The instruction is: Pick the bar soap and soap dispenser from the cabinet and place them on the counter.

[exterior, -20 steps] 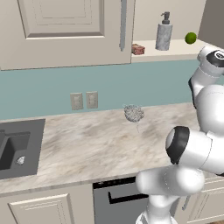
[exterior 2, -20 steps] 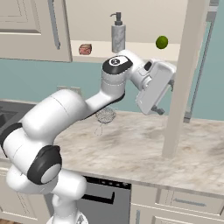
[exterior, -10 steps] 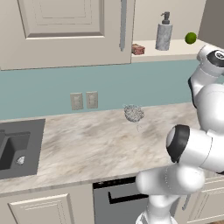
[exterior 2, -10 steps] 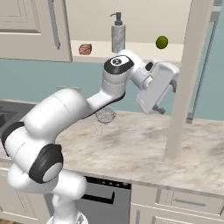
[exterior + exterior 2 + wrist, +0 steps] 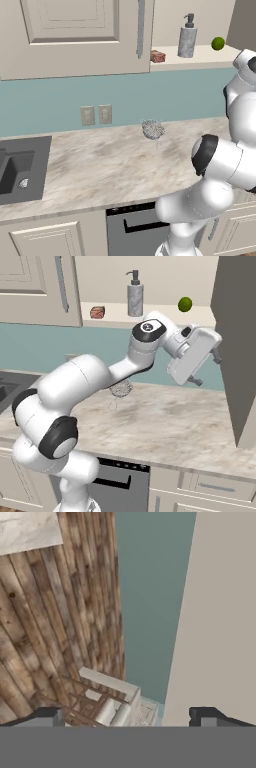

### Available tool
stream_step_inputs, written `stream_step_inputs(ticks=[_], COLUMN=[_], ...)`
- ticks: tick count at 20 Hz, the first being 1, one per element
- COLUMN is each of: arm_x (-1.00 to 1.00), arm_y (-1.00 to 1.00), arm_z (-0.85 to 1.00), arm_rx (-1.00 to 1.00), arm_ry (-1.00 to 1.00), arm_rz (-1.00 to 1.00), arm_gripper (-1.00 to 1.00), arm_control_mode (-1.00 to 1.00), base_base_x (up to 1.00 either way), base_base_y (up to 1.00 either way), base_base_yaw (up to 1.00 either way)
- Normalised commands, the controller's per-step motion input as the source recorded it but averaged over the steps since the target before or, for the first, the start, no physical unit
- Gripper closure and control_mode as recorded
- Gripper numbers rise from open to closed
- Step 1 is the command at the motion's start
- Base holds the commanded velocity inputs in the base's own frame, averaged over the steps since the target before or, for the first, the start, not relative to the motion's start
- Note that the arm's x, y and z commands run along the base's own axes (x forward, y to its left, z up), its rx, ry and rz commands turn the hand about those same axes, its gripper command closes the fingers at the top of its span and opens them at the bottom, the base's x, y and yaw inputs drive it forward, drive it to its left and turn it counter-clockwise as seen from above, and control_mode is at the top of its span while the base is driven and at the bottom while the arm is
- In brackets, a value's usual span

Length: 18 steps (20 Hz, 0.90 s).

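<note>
Soap, a small reddish-brown rectangular bar (image 5: 97, 312), sat on the cream shelf of the beige upper wall cabinet (image 5: 30, 286), left of the tall grey speckled pump dispenser (image 5: 135, 298) and a round green lime (image 5: 185, 304). Below them, over the marbled beige stone counter (image 5: 170, 423), the two-finger gripper (image 5: 206, 370) stood spread wide, holding nothing.

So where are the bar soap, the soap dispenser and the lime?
bar soap (image 5: 158, 56): left base view, its front face.
soap dispenser (image 5: 135, 302): right base view, middle of the grey bottle.
lime (image 5: 185, 304): right base view, its centre.
</note>
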Motion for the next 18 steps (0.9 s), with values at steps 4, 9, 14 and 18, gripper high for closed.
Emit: stream_step_inputs(ticks=[4, 9, 14, 18], arm_x=[0.03, 0.03, 0.01, 0.00], arm_y=[-0.07, 0.19, 0.35, 0.39], arm_z=[-0.06, -0.01, 0.04, 0.05], arm_rx=[0.02, 0.03, 0.04, 0.04], arm_ry=[0.00, -0.10, -0.22, -0.25], arm_rz=[0.04, 0.01, 0.01, 0.00], arm_gripper=[-1.00, -1.00, -1.00, -1.00], arm_control_mode=[-1.00, -1.00, -1.00, -1.00], base_base_x=[0.00, 0.00, 0.00, 0.00], base_base_y=[0.00, 0.00, 0.00, 0.00], base_base_yaw=[0.00, 0.00, 0.00, 0.00])
